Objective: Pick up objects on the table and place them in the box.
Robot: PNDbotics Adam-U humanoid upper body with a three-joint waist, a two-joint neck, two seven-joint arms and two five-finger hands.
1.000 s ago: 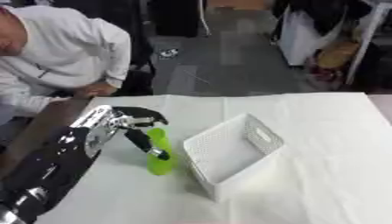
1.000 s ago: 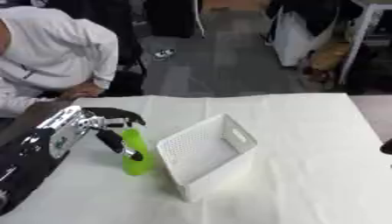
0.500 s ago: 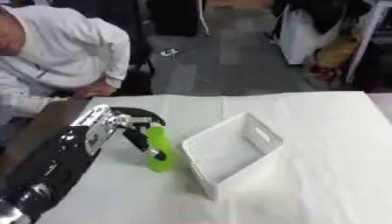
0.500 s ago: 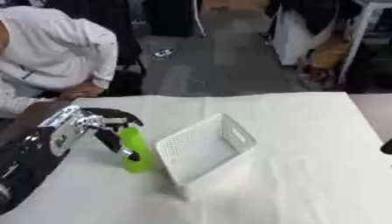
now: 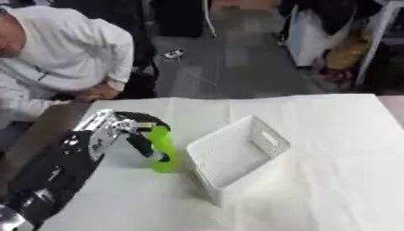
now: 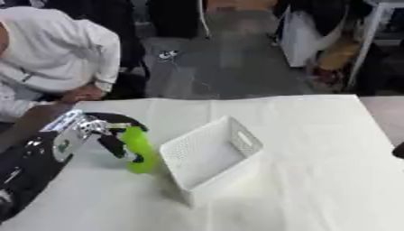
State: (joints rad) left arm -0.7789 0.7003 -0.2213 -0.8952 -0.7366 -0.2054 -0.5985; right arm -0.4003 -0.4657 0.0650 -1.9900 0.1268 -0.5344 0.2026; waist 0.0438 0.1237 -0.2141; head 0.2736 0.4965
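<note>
Beside the white box [image 5: 236, 155], left hand [image 5: 130, 133] curled round green bottle [image 5: 164, 151], no legible writing.

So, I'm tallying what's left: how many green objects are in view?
1. The green object is held in the left hand, just left of the white box. The box's inside is partly hidden.
</note>
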